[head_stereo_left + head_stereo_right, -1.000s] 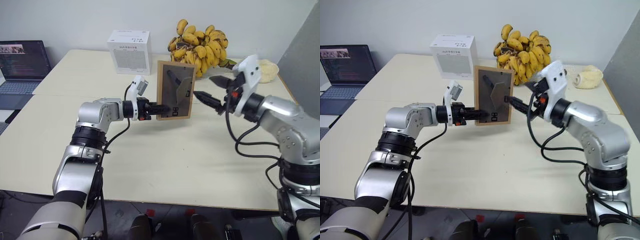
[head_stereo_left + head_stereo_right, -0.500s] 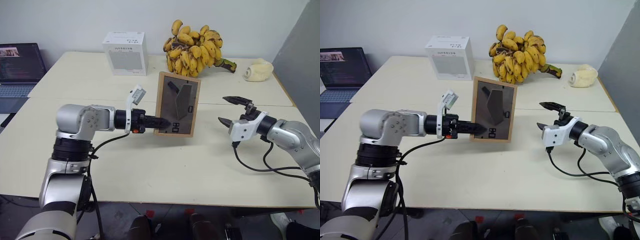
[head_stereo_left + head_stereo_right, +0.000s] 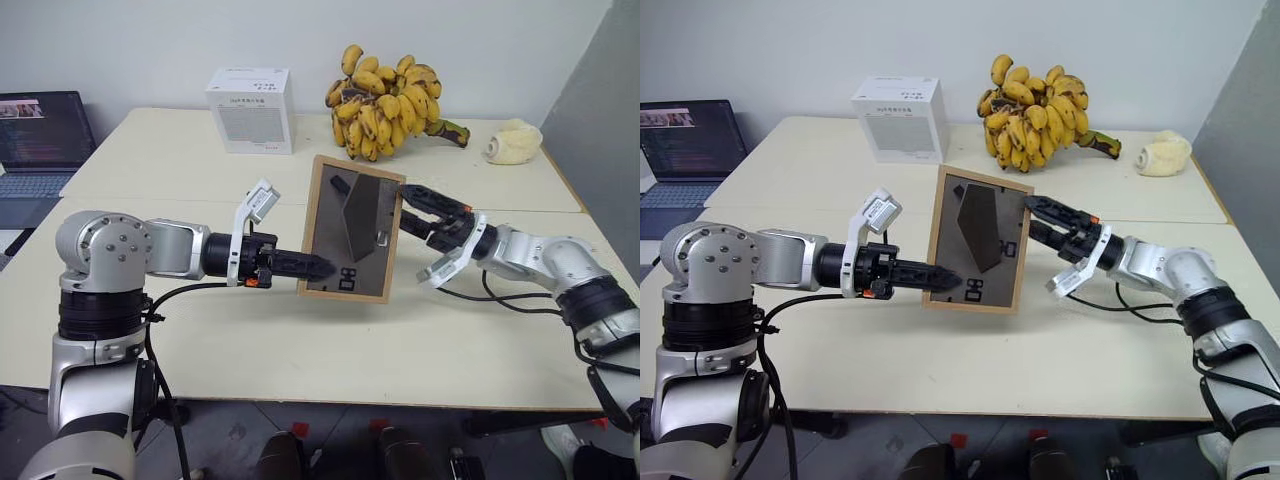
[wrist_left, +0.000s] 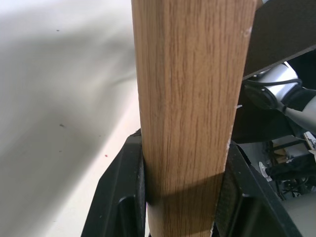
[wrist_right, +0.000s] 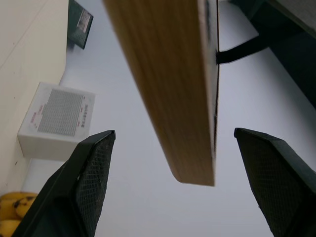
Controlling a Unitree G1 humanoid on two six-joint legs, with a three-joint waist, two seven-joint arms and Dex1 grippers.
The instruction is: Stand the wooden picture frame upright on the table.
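above the middle of the large pale cream table (image 3: 300, 350), the small rectangular light-wood picture frame (image 3: 350, 240) is held off the surface, roughly upright and slightly tilted, its dark grey back with the stand flap and black marks facing the camera. the left gripper (image 3: 312, 266) is clamped on the frame's lower left edge, its two black fingers (image 4: 121, 197) pressed against either side of the wood in the left wrist view. the right gripper (image 3: 412, 207) reaches in from the right with its fingers spread wide, the frame's right edge lying between them; in the right wrist view the wooden edge sits between the two black fingers (image 5: 79, 182) without touching either. behind the frame, at the far side of the table, stand a white printed box (image 3: 250, 96) and a large bunch of yellow bananas (image 3: 385, 98), with a pale lumpy object (image 3: 513, 142) further right. an open dark laptop (image 3: 40, 140) sits off the table's left side.
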